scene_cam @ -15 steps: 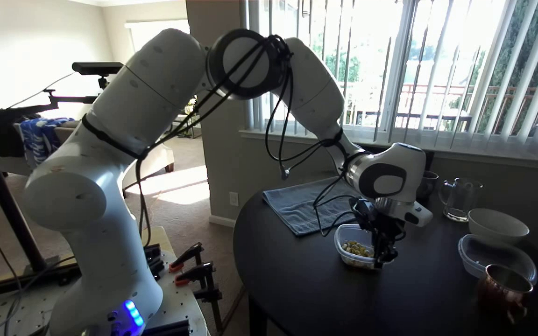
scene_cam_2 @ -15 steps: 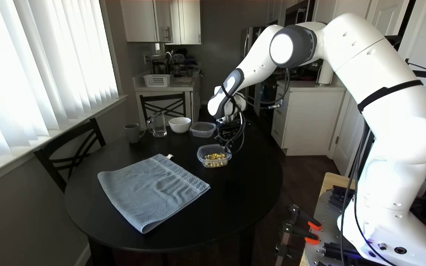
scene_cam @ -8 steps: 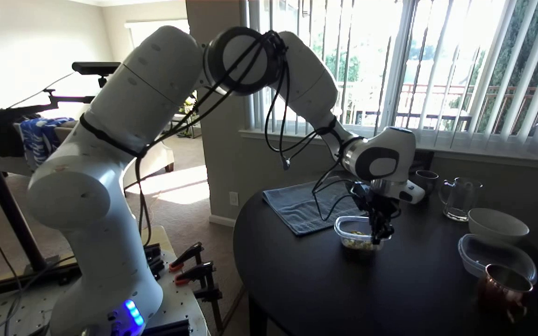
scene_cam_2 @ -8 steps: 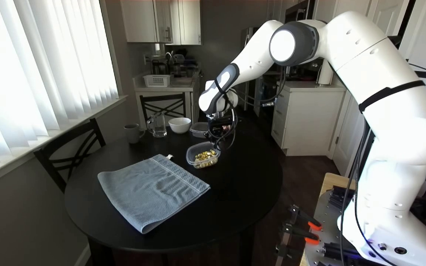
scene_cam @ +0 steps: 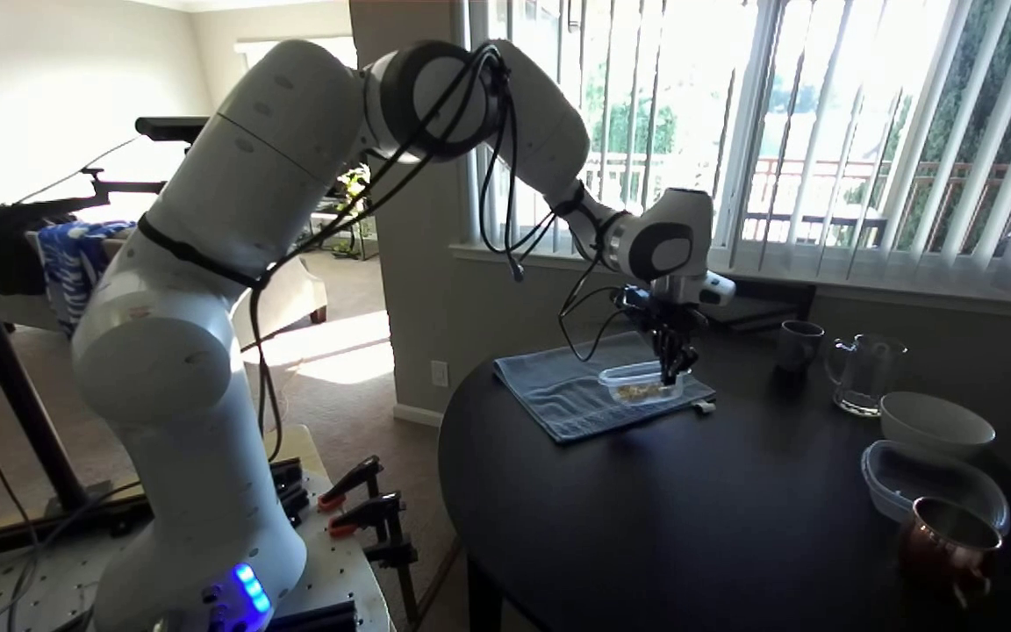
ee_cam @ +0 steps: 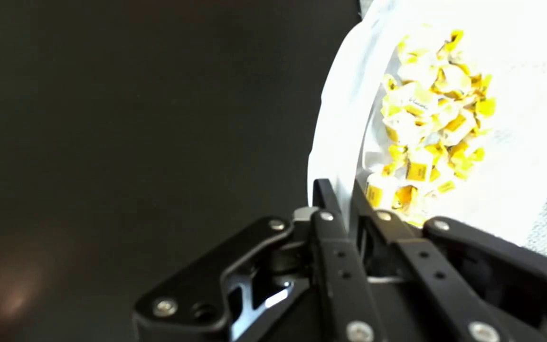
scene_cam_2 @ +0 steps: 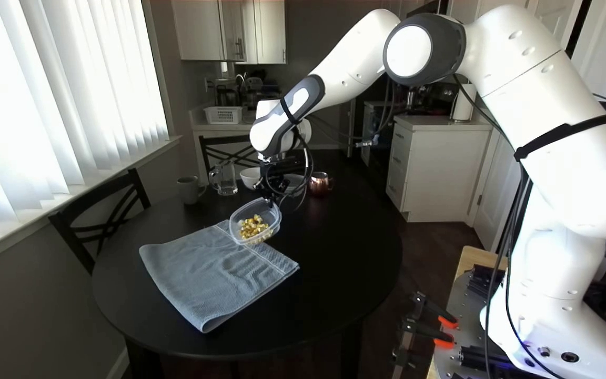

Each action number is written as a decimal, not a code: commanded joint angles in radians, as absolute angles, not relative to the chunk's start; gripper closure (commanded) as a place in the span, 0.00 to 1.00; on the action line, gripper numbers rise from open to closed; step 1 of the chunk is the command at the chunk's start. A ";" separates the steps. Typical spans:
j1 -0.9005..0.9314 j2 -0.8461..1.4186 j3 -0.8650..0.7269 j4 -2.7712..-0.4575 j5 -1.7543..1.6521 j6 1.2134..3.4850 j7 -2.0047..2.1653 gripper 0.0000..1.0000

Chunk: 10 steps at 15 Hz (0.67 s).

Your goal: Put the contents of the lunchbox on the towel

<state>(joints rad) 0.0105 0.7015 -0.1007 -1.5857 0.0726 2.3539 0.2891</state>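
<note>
My gripper (ee_cam: pixel 341 190) is shut on the rim of the lunchbox (ee_cam: pixel 337 123), with one finger inside the wall and one outside. The translucent lunchbox (scene_cam_2: pixel 256 206) is held raised and a little tilted over the tag-side edge of the blue-grey towel (scene_cam_2: pixel 213 279). The contents (scene_cam_2: pixel 253 226), a clump of yellow wrapped pieces, lie in the lunchbox. They also show in the wrist view (ee_cam: pixel 437 111), washed out by glare. In an exterior view the gripper (scene_cam: pixel 670 376) is at the lunchbox's side away from the robot base, and the towel (scene_cam: pixel 541 399) lies flat beneath.
A grey mug (scene_cam: pixel 798 347), a glass mug (scene_cam: pixel 870 373), a white bowl (scene_cam: pixel 935 426), a second clear container (scene_cam: pixel 887 505) and a copper mug (scene_cam: pixel 949 549) stand along the far side of the dark round table (scene_cam: pixel 663 544). Loose cables (scene_cam_2: pixel 308 163) hang by the wrist.
My gripper has lifted the lunchbox off the table and carried it to the towel's edge. The lunchbox has become more tilted. The towel has not moved.
</note>
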 commanded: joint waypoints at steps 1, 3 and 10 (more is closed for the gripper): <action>0.057 0.677 -0.124 -1.616 0.008 2.427 0.313 0.93; 0.096 0.676 -0.149 -1.628 -0.044 2.494 0.347 0.93; 0.309 0.672 -0.360 -1.699 -0.228 2.800 0.607 0.93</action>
